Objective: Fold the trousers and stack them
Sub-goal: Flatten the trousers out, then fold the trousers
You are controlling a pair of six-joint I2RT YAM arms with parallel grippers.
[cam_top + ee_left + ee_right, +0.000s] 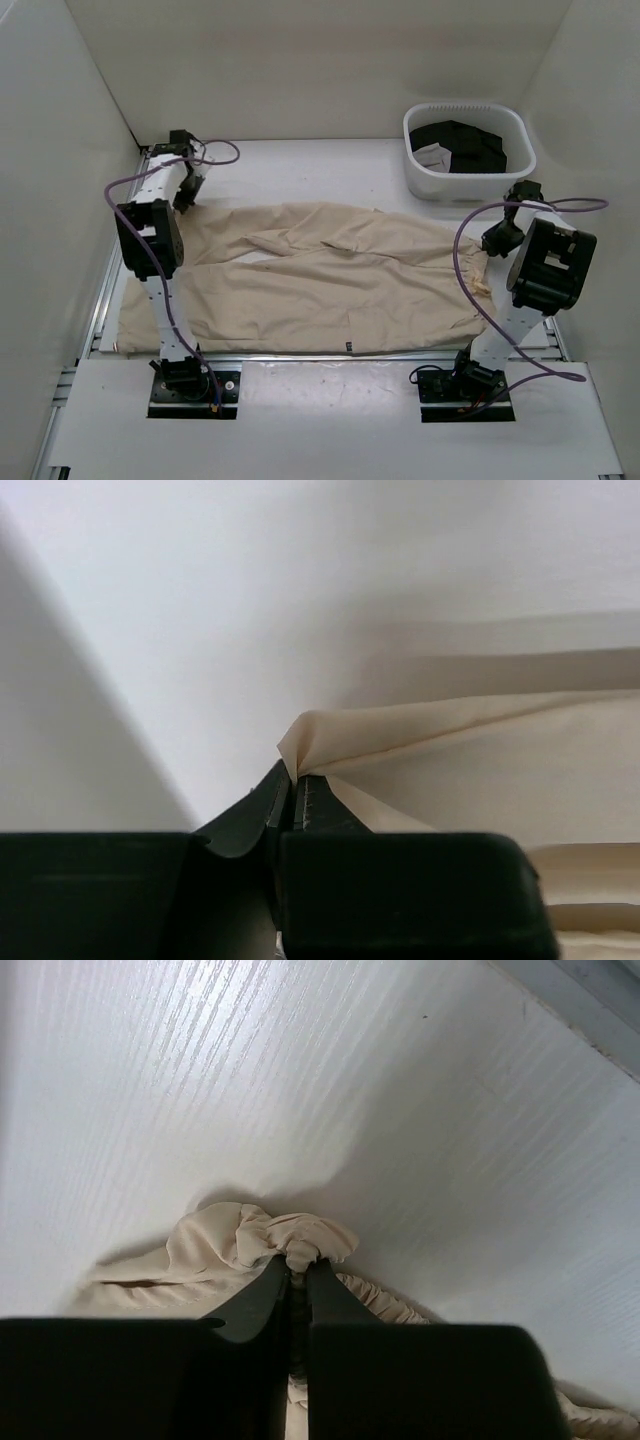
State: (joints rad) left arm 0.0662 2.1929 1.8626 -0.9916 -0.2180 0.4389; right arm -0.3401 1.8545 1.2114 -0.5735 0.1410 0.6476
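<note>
Two shallow pinches on the trousers (330, 280), left gripper (292, 783) at a corner, right gripper (297, 1266) on a gathered edge (little cloth caught): either may slip on lifting.

bright, even light from above leaves soft, faint shadows on the worktop (330, 165). the left claw (291, 790) and right claw (297, 1272) look dark and blurred up close; sheen streaks the worktop beyond the right one.

No writing can be read anywhere. The small dark tag (348, 345) on the near edge of the trousers (320, 285) is too small to make out.
</note>
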